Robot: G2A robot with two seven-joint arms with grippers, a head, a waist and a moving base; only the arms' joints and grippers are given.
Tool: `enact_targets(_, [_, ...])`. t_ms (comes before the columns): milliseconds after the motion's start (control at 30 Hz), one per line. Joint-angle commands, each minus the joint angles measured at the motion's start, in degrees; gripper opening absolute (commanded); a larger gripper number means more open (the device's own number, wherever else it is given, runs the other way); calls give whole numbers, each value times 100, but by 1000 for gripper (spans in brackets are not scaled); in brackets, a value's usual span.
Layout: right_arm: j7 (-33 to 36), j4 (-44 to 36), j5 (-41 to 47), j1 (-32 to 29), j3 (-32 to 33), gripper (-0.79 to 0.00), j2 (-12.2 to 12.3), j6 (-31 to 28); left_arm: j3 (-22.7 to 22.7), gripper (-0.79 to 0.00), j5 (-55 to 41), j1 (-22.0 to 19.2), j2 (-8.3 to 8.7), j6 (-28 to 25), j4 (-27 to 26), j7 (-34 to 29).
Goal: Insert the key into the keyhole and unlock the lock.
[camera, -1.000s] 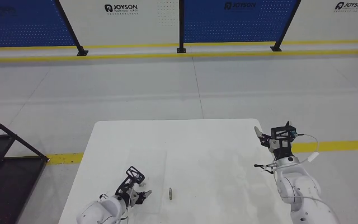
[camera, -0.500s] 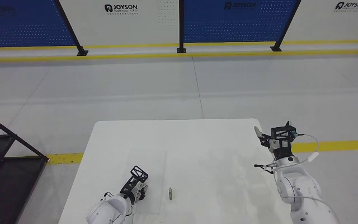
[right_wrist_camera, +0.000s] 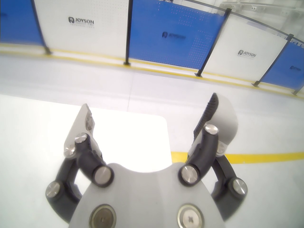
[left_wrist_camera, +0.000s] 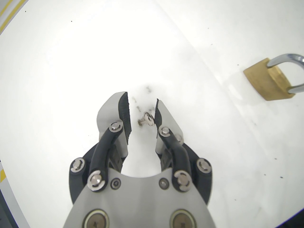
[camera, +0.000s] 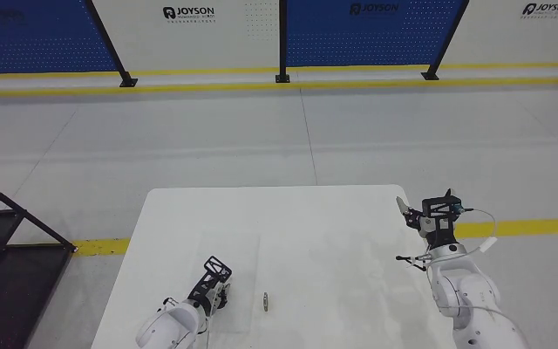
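A small silver key (left_wrist_camera: 148,119) stands upright on the white table (camera: 314,236), between the fingers of my left gripper. The left gripper (left_wrist_camera: 141,97) points down at the table near its front left, open only narrowly; one finger (left_wrist_camera: 163,116) touches the key and the other stands a little off it. In the top view the left gripper (camera: 218,292) covers the key. The brass padlock (left_wrist_camera: 267,83) with a steel shackle stands upright on the table a short way to the right of this gripper, also seen as the padlock (camera: 264,302). My right gripper (right_wrist_camera: 149,103) hangs wide open and empty over the table's right edge (camera: 405,234).
The table's front left edge runs close beside the left gripper. Beyond the table's far edge are bare floor, yellow floor lines and blue and white barrier panels (camera: 279,35).
The left gripper's fingers have drawn closer together around the key since one second ago. The right arm and the padlock have not moved.
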Motion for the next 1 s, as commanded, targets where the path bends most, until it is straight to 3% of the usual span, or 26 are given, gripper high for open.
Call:
enact_targets(0, [0,0,0,0,0,0,0,0,3,-613,23,14,3,-10,-16,-4])
enact_targets(200, [0,0,0,0,0,0,0,0,20,-671,74,30,8,14,-50,-13])
enact_targets(267, [0,0,0,0,0,0,0,0,21,-767,80,36,9,22,-71,-14])
enact_targets(300, [0,0,0,0,0,0,0,0,19,-779,94,42,10,30,-88,-22])
enact_targets(633, [0,0,0,0,0,0,0,0,-70,-785,88,164,31,31,-342,-23])
enact_targets(967, [0,0,0,0,0,0,0,0,-690,-785,-432,843,117,-366,-1123,575])
